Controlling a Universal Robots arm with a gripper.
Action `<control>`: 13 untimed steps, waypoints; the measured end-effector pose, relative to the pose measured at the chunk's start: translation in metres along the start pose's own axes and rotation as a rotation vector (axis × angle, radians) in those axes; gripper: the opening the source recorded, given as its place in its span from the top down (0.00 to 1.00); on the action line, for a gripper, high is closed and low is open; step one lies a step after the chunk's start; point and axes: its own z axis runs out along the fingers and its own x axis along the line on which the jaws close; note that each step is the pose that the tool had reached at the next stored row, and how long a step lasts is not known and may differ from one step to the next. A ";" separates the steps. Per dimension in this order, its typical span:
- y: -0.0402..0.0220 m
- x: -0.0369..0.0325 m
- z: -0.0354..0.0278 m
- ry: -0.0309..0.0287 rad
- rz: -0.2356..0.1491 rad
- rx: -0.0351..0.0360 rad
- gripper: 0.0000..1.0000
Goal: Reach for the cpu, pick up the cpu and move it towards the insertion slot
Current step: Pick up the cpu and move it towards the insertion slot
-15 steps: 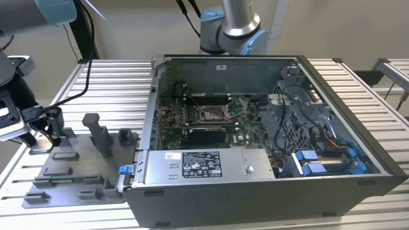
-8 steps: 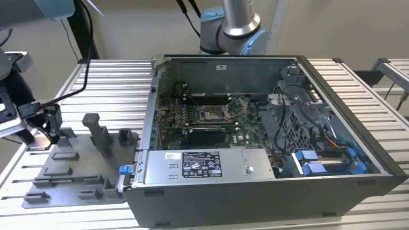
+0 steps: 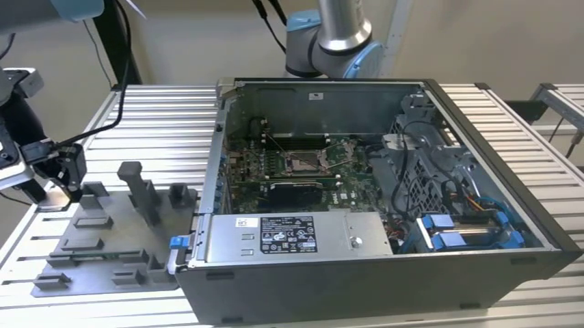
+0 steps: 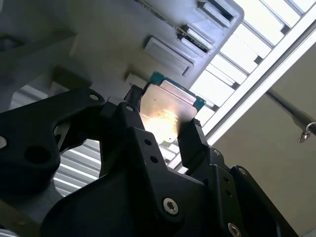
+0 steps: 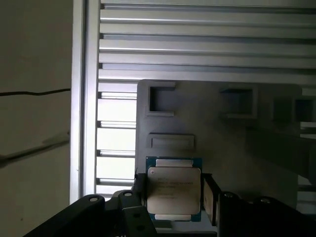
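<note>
Pinching the cpu [image 5: 174, 190] by two opposite side edges at the grey fixture plate [image 5: 237, 143], well apart from the insertion slot [image 3: 302, 162] inside the computer case [image 3: 365, 283], the gripper [image 4: 160, 118] looks clamped on a light, stiff, thin chip, probably slippery-topped and fragile.

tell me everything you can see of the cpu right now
The cpu is a thin square chip with a silvery metal lid carrying faint print, set on a green board that shows as a narrow rim. In the second wrist view the lid catches a bright glare. It faces the wrist cameras, held in the gripper, whose black fingers press on two opposite edges. Behind it lies the grey fixture plate; the chip does not touch that plate.
</note>
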 end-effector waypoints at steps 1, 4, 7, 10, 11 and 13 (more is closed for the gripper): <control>0.0000 0.0000 -0.0012 0.0000 0.000 0.0000 1.00; 0.0001 -0.0001 -0.0047 0.0000 0.000 -0.0001 1.00; 0.0003 0.0000 -0.0082 0.0000 0.000 0.0000 1.00; 0.0004 0.0000 -0.0119 0.0000 0.000 0.0000 1.00; 0.0005 0.0001 -0.0132 0.0001 0.000 0.0001 1.00; 0.0007 0.0001 -0.0157 0.0000 0.000 0.0000 1.00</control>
